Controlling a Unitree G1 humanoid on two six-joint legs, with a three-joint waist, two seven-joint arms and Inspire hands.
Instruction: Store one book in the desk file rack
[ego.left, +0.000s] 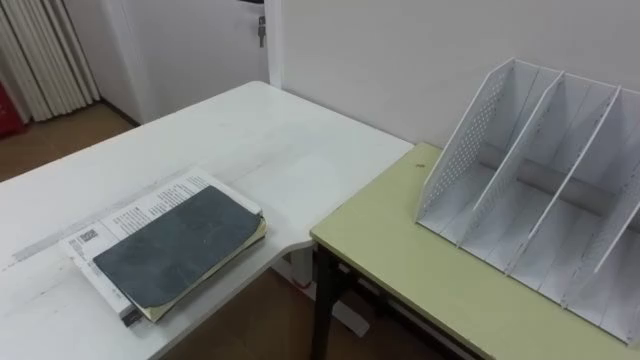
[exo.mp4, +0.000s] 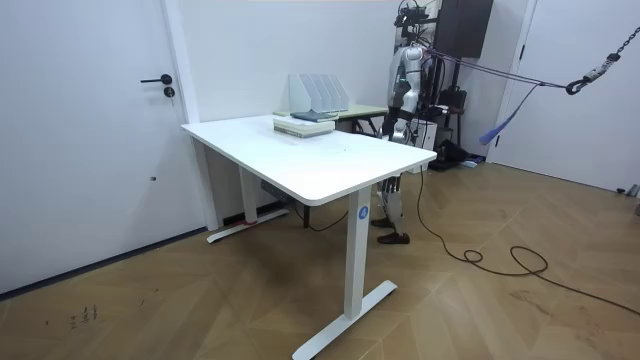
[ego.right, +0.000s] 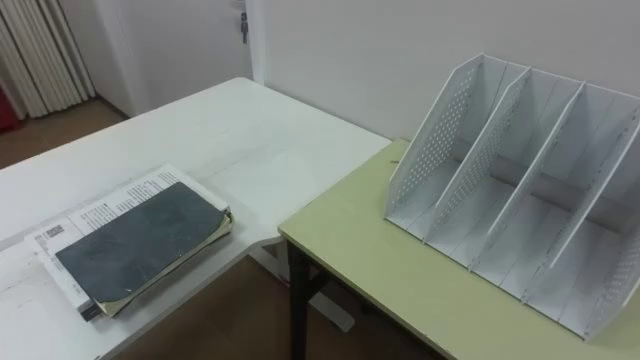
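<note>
The robot stands where the white desk (ego.left: 250, 130) meets the green table (ego.left: 400, 250), its left hand (exo.mp4: 397, 128) hanging low by its side; whether it is spread or curled cannot be told. Ahead and right of that hand, the white file rack (ego.left: 530, 190) stands on the table. Well apart to the hand's left, a dark grey book (ego.left: 175, 245) lies flat on a white printed book (ego.left: 125, 215) near the desk's edge.

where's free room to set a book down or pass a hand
The white desk is bare beyond the book stack. The green table is bare in front of the file rack, whose slots stand empty. Crowded only around the stack.
</note>
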